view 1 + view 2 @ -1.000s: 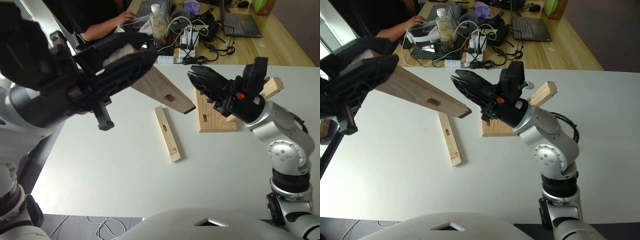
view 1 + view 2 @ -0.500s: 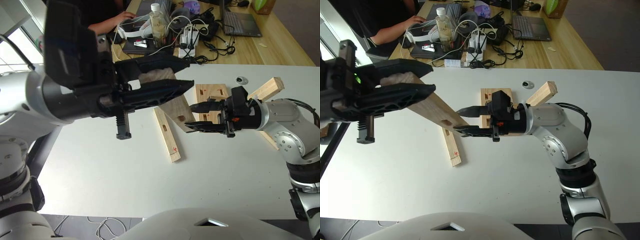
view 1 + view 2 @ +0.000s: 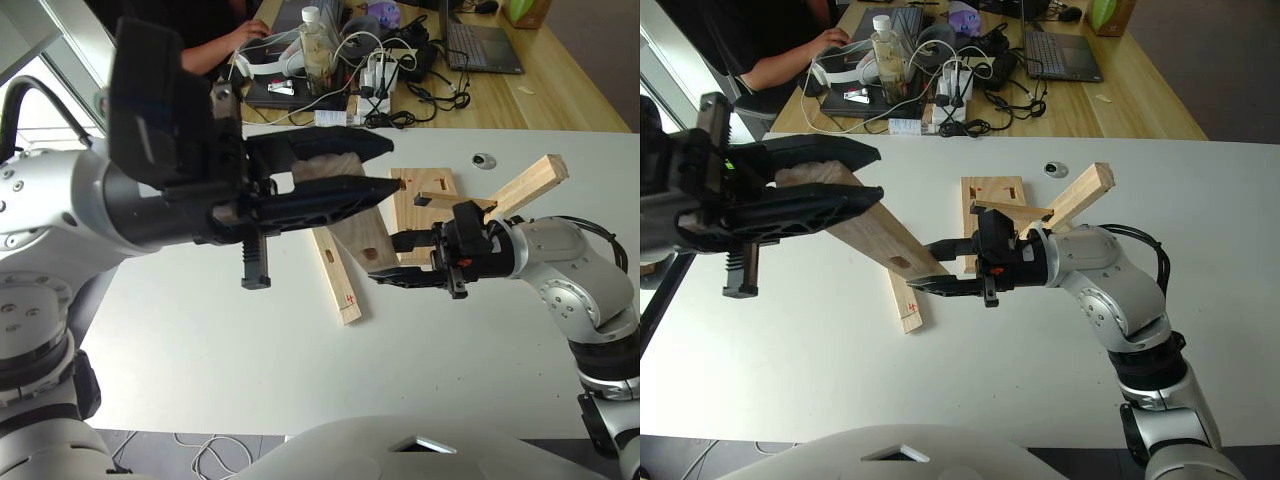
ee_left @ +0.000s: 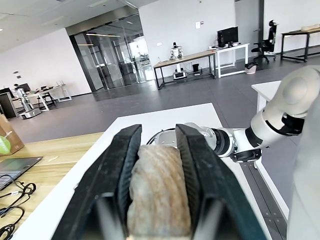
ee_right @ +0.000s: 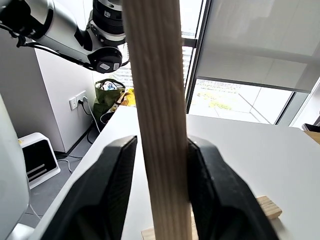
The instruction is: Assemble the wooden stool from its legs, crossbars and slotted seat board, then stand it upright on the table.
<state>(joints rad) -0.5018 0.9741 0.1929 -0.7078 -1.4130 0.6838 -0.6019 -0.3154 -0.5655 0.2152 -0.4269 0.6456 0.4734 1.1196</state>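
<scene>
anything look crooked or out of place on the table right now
One wooden leg leans slanted against the slotted seat board, its far end raised off the table. Nothing looks spilled or broken.

Pale grained board (image 3: 872,233), black left claw (image 3: 388,166), black right claw (image 3: 386,260), white table (image 3: 200,350).

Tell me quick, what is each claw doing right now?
Left claw: shut on one end of a wooden board.
Right claw: at that board's other end; the board is between its jaws.
</scene>
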